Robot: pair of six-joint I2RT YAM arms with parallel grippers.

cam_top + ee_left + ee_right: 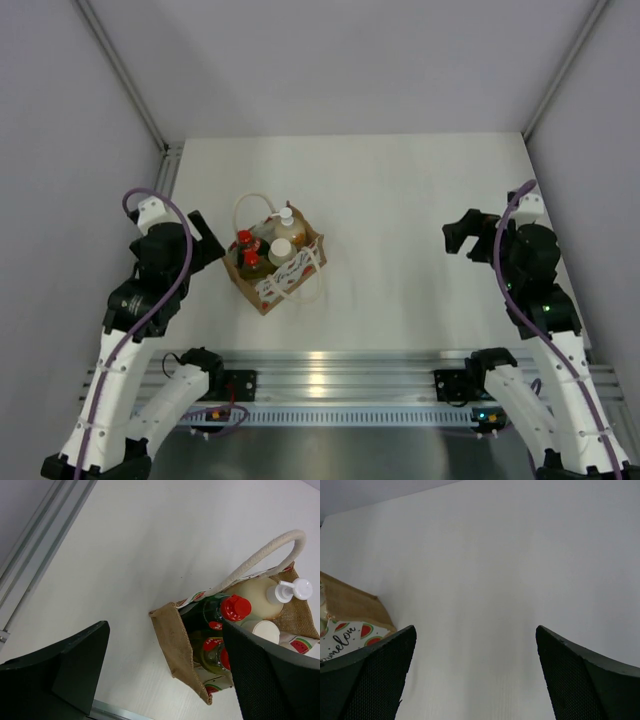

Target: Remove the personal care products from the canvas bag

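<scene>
Canvas bag (275,265) upright on the counter (400,190), toward 9 o'clock from centre, containing a pump bottle (288,222), two red-capped bottles (247,250) and a white-capped bottle (281,250). Left gripper (205,238) near the bag's 9 o'clock, jaws spread. Right gripper (461,238) well apart at 3 o'clock, jaws spread.

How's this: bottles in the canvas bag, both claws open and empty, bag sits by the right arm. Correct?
No. The canvas bag sits by the left arm, close to the left claw, as the top external view shows. The rest holds: bottles in the bag, both claws open and empty.
</scene>
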